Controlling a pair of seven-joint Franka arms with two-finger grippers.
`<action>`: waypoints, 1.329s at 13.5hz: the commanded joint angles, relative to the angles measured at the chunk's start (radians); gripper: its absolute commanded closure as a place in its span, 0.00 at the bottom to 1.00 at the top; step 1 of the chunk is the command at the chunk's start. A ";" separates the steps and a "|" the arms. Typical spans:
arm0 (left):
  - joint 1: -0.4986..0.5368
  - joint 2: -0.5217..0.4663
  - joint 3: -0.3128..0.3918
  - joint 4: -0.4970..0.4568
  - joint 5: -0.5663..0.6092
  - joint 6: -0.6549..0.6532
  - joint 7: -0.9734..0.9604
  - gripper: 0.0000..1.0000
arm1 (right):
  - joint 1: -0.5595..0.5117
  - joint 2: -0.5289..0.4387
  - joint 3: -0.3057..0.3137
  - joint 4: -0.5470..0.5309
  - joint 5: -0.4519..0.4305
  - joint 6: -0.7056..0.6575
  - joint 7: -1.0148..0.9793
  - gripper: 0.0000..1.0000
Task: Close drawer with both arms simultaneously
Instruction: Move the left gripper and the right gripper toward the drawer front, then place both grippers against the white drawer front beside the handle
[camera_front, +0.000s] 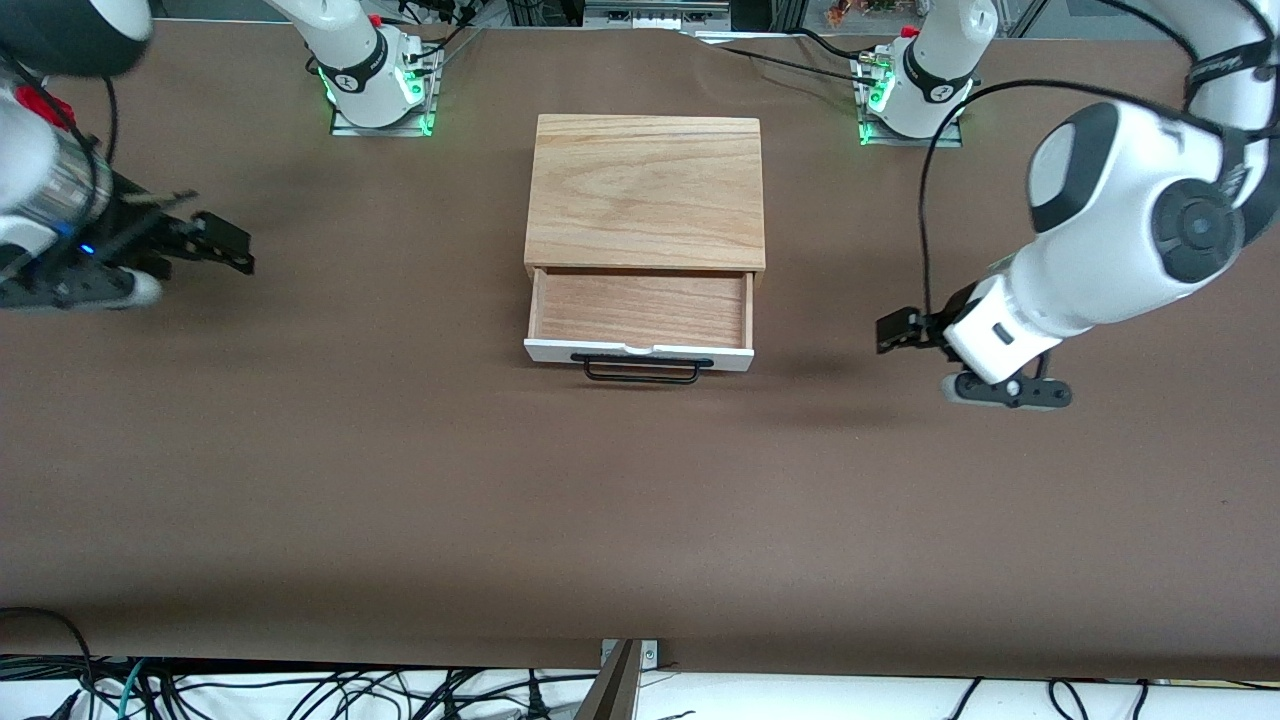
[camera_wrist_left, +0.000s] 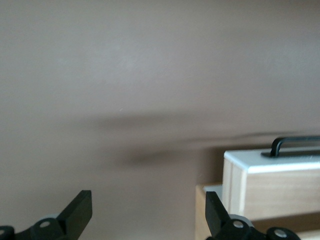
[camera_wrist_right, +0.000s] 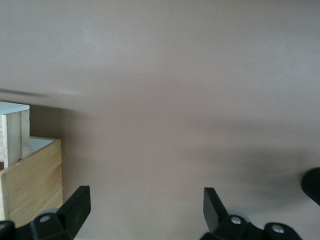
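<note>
The light oak box (camera_front: 645, 190) stands mid-table with its drawer (camera_front: 640, 310) pulled out toward the front camera. The drawer's white front panel (camera_front: 735, 358) and black wire handle (camera_front: 640, 372) face that camera. My left gripper (camera_front: 898, 330) is open and empty, above the table beside the drawer, toward the left arm's end. Its wrist view shows its own gripper (camera_wrist_left: 148, 210), the drawer's corner (camera_wrist_left: 270, 172) and the handle (camera_wrist_left: 295, 144). My right gripper (camera_front: 225, 245) is open and empty over the table toward the right arm's end. Its wrist view shows its own gripper (camera_wrist_right: 145, 205), the box (camera_wrist_right: 32, 177) and the drawer's edge (camera_wrist_right: 12, 132).
The brown table (camera_front: 400, 480) stretches wide round the box. The two arm bases (camera_front: 375, 90) (camera_front: 905, 95) with green lights stand along the edge farthest from the front camera. Cables hang below the table's near edge.
</note>
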 joint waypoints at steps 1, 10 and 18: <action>-0.019 0.056 0.001 0.043 -0.079 0.058 -0.031 0.00 | 0.032 0.081 0.007 0.023 0.064 0.061 -0.016 0.00; -0.128 0.267 -0.021 0.043 -0.093 0.345 -0.031 0.00 | 0.174 0.373 0.007 0.121 0.540 0.295 -0.002 0.00; -0.161 0.291 -0.026 0.001 -0.227 0.305 -0.042 0.00 | 0.269 0.489 0.007 0.116 0.652 0.433 -0.022 0.00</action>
